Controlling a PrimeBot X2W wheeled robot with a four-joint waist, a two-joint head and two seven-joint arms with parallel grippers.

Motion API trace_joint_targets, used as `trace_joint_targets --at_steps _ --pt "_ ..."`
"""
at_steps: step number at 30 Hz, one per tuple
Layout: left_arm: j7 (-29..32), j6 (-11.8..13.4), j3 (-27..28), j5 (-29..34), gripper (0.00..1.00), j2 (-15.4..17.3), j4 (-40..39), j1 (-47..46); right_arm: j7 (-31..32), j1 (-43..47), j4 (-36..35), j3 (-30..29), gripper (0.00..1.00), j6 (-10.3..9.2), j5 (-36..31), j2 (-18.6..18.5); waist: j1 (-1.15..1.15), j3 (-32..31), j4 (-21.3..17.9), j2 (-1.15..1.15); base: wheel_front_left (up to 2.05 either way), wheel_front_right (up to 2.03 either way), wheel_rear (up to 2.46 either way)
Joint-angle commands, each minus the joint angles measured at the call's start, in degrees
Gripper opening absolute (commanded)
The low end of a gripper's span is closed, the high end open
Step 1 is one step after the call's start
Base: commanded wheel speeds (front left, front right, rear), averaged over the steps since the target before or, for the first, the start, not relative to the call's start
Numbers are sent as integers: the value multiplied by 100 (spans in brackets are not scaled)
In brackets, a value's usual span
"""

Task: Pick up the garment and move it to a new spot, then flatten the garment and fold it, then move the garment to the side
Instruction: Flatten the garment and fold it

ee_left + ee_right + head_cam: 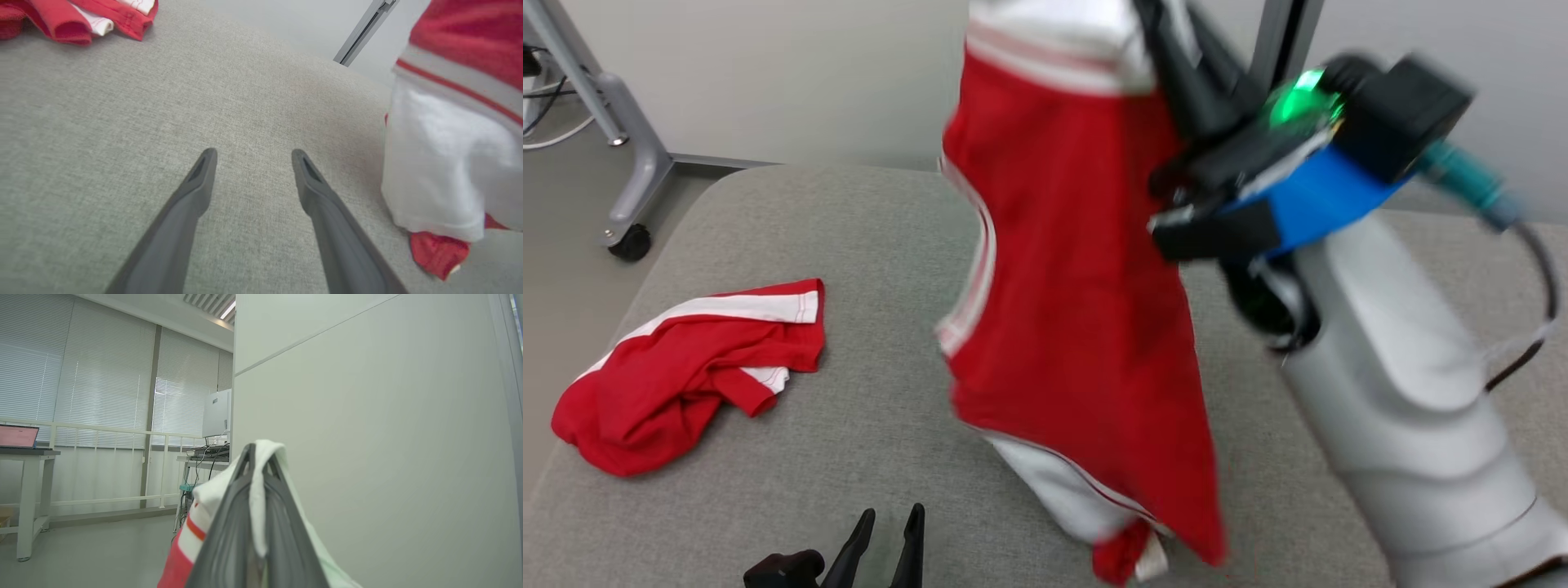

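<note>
The right fingers [229,539] are pressed together on a white-trimmed edge of the red garment [1078,286], cloth pinched between them; the garment hangs from that grip over the middle of the grey desk [866,245], its long axis upright, white panel at the low end; whether its lowest corner touches the desk I cannot tell; the left fingers [192,196] stand wide apart, holding nothing, low over the desk; a second red garment [686,367] lies crumpled at the desk's left.
</note>
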Motion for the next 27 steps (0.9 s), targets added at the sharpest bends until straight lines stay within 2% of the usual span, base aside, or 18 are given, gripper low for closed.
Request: trace_joint_targets --at_steps 1,8,12,16,17,18,20,23,27 --pt "-15 -8 7 -2 100 28 25 -11 -2 -290 100 -219 0 0 -22 -24 -1 1 62 0 0 0 0" --pt "-15 -8 156 11 100 53 51 144 -2 -847 762 -1518 0 0 -747 -21 -1 -29 48 0 0 0 0" --pt "-15 -8 198 46 100 9 32 160 -2 -346 1206 -2361 0 0 -1373 -17 -1 -2 -83 0 0 0 0" --pt "-15 -8 177 49 100 -47 -13 39 -3 575 1716 -3472 0 0 -2086 -104 -1 75 -173 0 0 0 0" --pt "-15 -8 160 46 100 -52 -26 14 -3 855 1937 -3780 7 0 -2270 -160 -1 96 -192 0 0 0 0" --pt "-15 -8 142 38 100 -41 -44 -4 -5 1078 2116 -4118 100 0 -2435 -205 -1 125 -212 0 0 0 0" --pt "-16 -8 105 20 100 2 -78 -36 -15 1418 2324 -4694 100 0 -2807 -302 -1 184 -248 0 0 0 0" --pt "-15 -8 73 -13 100 66 -90 -70 -11 1840 2325 -5340 100 0 -3164 -215 -1 252 -303 0 0 0 0" --pt "-15 -8 77 -46 100 126 -95 -85 -10 2098 2118 -5488 100 0 -3334 -85 -1 297 -387 0 0 0 0"
